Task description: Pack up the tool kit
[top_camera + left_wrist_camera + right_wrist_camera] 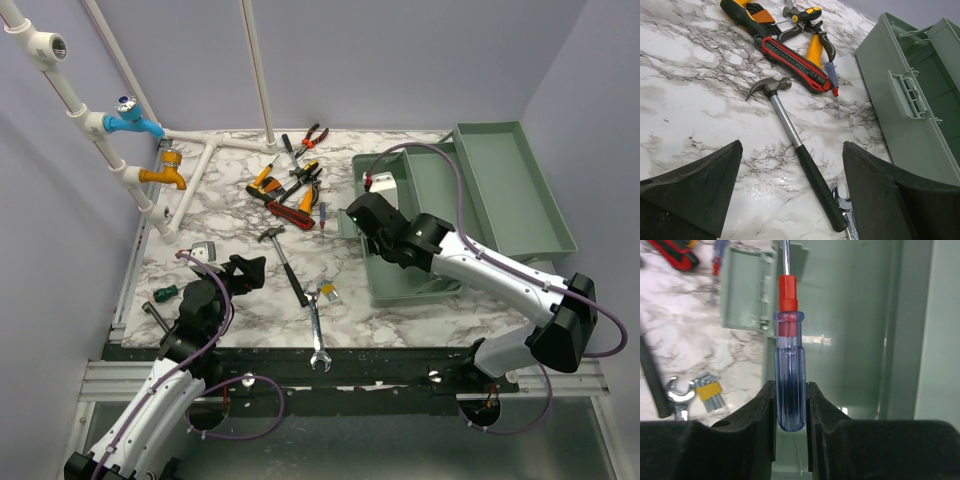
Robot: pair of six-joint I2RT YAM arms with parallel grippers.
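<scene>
The right hand (791,395) is gripping a screwdriver (789,365) by its clear blue handle, with the red collar and shaft pointing up the frame, over the open grey-green toolbox (855,315) filling that view's right half; the left hand (790,165) is hanging wide open above the marble surface (690,75), a claw hammer (785,120) showing between its fingers at lower centre; a red-and-black utility knife (795,65) is lying at top centre.

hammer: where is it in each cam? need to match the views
Top external: hammer mid-table, head toward the far side, left of the toolbox.
Left wrist: centre frame, head up-left.
Right wrist: only its black handle, at the left edge.
Shared landmark: the toolbox, on the right in left wrist, filling most of right wrist.
</scene>
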